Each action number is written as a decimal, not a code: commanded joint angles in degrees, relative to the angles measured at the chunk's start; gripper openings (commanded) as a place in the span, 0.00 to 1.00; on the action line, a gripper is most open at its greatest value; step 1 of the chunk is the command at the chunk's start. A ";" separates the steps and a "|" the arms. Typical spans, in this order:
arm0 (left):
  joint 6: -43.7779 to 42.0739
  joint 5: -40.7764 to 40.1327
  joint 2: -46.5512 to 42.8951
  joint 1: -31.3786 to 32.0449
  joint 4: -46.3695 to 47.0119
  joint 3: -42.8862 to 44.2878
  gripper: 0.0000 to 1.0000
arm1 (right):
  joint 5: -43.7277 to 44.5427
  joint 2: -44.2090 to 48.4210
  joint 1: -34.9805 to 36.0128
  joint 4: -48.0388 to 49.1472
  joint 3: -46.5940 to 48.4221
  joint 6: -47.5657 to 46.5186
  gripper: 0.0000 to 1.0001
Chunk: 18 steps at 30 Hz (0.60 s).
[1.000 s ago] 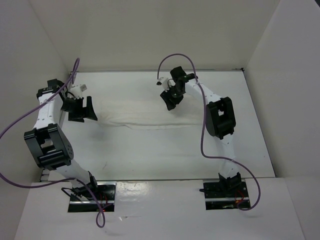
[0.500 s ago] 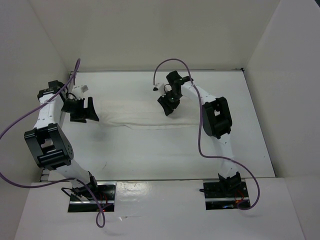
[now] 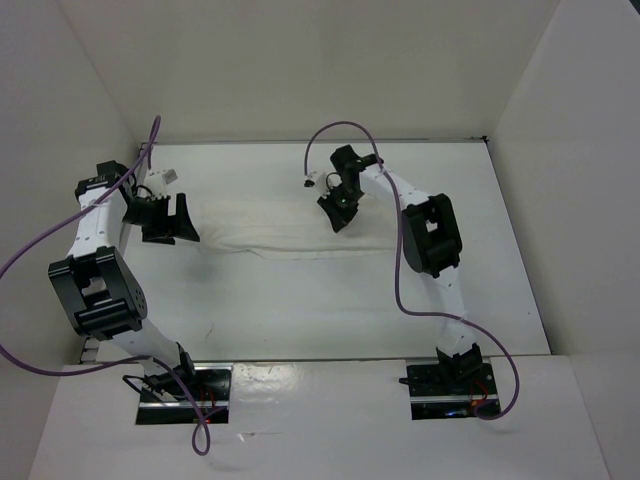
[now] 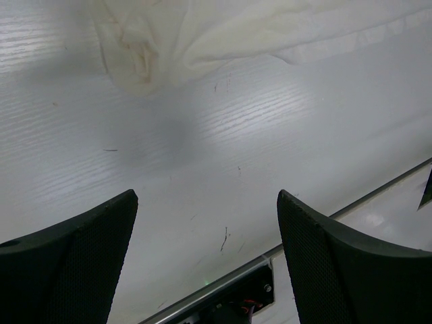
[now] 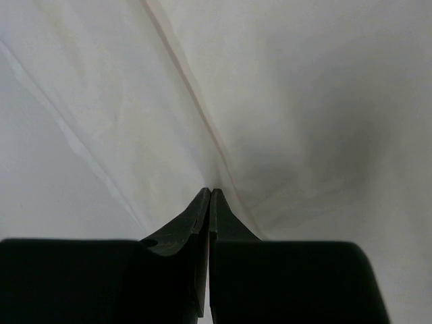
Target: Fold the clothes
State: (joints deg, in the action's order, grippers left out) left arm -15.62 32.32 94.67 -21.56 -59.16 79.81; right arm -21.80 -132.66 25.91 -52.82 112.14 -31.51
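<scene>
**Folding barely begun: right tool is shut and empty at the shirt, left tool waits open**

The white shirt lies on the surface as a long, wrinkled band running left to right across the far half, between the two arms. No neat, squared fold shows anywhere. The cloth looks gathered lengthwise rather than laid flat, so by my reading nearly all of the folding is left to do, and the step in hand is taking hold of the fabric.

The right tool sits on the band towards its right part. In the right wrist view its jaws are clenched together, and a raised crease in the shirt runs just beside the tips of the right tool, but it appears to be holding no cloth.

The left tool hovers at the band's left end with its jaws spread wide and nothing between them. From its wrist camera, the left tool is over bare surface, with the bunched end of the shirt lying near but beyond its fingertips, not touching.
</scene>
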 commanded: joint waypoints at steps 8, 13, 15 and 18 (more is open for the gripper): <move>-1.96 2.31 0.42 -0.06 -0.52 -0.62 0.90 | -2.37 3.02 2.73 -5.89 2.21 -2.85 0.00; -2.49 2.84 0.95 -0.06 -0.52 -0.62 0.90 | -2.37 5.13 5.11 -10.11 -0.60 -6.01 0.00; -2.49 3.36 1.48 -0.06 -0.52 -0.62 0.90 | -2.37 5.13 5.64 -10.63 -1.30 -6.64 0.00; -2.49 3.37 2.09 -0.06 -1.05 -0.62 0.90 | -2.37 5.74 5.64 -11.86 -1.83 -7.25 0.00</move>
State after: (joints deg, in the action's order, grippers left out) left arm -16.53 33.32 95.88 -21.56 -59.27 79.37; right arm -22.50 -131.35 31.18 -61.36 111.09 -36.86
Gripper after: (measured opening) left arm 0.898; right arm 0.008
